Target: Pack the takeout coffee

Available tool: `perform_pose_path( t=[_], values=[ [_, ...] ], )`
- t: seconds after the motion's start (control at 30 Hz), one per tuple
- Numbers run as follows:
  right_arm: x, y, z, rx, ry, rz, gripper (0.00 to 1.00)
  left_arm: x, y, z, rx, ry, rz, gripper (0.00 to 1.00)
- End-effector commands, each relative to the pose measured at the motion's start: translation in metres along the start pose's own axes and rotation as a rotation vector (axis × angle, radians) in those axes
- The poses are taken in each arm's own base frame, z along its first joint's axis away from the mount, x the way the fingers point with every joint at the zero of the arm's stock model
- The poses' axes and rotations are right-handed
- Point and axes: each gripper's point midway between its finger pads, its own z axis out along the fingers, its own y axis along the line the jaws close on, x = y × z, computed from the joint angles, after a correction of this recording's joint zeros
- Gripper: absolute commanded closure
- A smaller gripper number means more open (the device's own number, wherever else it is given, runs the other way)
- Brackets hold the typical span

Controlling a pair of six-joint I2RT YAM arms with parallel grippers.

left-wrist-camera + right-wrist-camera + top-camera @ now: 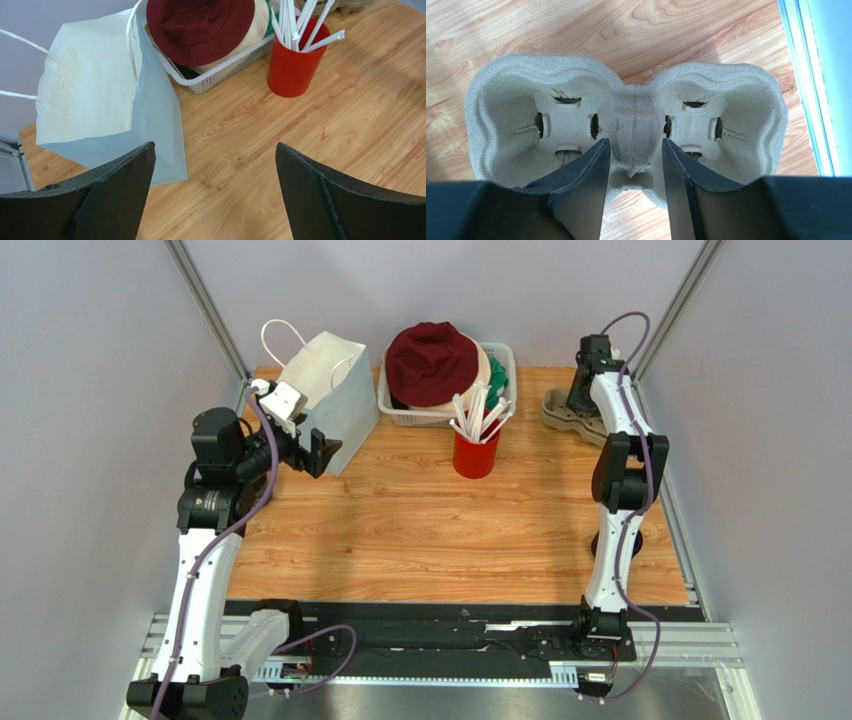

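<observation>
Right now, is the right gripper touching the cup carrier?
Touching. The right wrist view shows the right gripper with both fingers pressed against the cup carrier, no gap.

Takeout coffee hidden from view, beige pulp two-cup carrier (633, 115) held in the right gripper, far right.

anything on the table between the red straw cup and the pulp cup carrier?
Nothing. In the top view, only bare wooden table separates the red cup from the cup carrier.
</observation>
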Motion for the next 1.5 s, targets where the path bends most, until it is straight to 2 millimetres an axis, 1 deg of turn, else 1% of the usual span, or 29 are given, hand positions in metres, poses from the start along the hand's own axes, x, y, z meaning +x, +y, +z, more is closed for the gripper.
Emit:
perform_pose_path(
  t=[0.0,0.13,0.37,0.5,0.67,0.77,0.93,0.97,1.03,1.07,1.13,1.17,1.2,1.23,1.27,1.3,1.33,1.37,1.43,1.47],
  values=[
    [-0.011,0.003,-0.011,-0.012,-0.042,0.025,0.56,-0.011,-0.001,-0.001,0.003,-0.043,0.022,0.02],
    [-0.015,0.003,-0.014,-0.014,-0.054,0.026,0.61,-0.011,0.0,0.0,0.002,-0.041,0.023,0.02],
    [-0.015,0.004,-0.013,-0.022,-0.051,0.027,0.71,-0.012,0.0,-0.001,0.002,-0.044,0.023,0.02],
    [-0.029,0.002,-0.027,-0.027,-0.089,0.028,0.75,-0.011,0.0,0.0,0.003,-0.04,0.019,0.02],
    [-0.048,0.0,-0.049,-0.041,-0.145,0.034,0.74,-0.011,0.0,0.0,0.003,-0.043,0.021,0.02],
    [-0.06,-0.002,-0.066,-0.054,-0.183,0.04,0.73,-0.012,0.0,0.0,0.002,-0.045,0.022,0.02],
    [-0.071,-0.005,-0.083,-0.063,-0.221,0.042,0.73,-0.012,0.0,-0.001,0.001,-0.045,0.024,0.02],
    [-0.074,-0.004,-0.09,-0.073,-0.231,0.043,0.73,-0.013,0.0,-0.001,-0.001,-0.047,0.026,0.02],
    [-0.075,-0.005,-0.095,-0.08,-0.236,0.044,0.73,-0.012,0.0,-0.001,-0.003,-0.047,0.029,0.02],
    [-0.078,-0.004,-0.105,-0.096,-0.248,0.045,0.73,-0.012,0.001,-0.001,-0.004,-0.044,0.025,0.02],
    [-0.077,-0.005,-0.112,-0.111,-0.249,0.046,0.73,-0.014,0.002,-0.002,-0.014,-0.047,0.032,0.02],
    [-0.078,-0.005,-0.124,-0.132,-0.259,0.045,0.73,-0.014,0.004,-0.003,-0.023,-0.043,0.034,0.01],
    [-0.078,-0.005,-0.13,-0.142,-0.264,0.041,0.73,-0.016,0.007,-0.004,-0.043,-0.041,0.042,0.01],
    [-0.073,-0.005,-0.133,-0.15,-0.253,0.032,0.73,-0.017,0.01,-0.005,-0.057,-0.041,0.049,0.01],
    [-0.077,-0.007,-0.15,-0.173,-0.276,0.028,0.73,-0.018,0.013,-0.005,-0.072,-0.038,0.052,0.01],
    [-0.076,-0.008,-0.158,-0.183,-0.283,0.022,0.73,-0.024,0.019,-0.008,-0.103,-0.038,0.068,0.01],
    [-0.069,-0.01,-0.16,-0.187,-0.271,0.012,0.73,-0.026,0.021,-0.009,-0.115,-0.035,0.076,0.01],
    [-0.072,-0.012,-0.181,-0.215,-0.298,0.011,0.73,-0.028,0.024,-0.01,-0.127,-0.031,0.083,0.01],
    [-0.067,-0.015,-0.195,-0.231,-0.308,-0.016,0.74,-0.04,0.032,-0.013,-0.16,-0.026,0.109,0.01],
    [-0.063,-0.018,-0.212,-0.257,-0.321,-0.026,0.74,-0.042,0.035,-0.014,-0.168,-0.02,0.115,0.01]
  ],
)
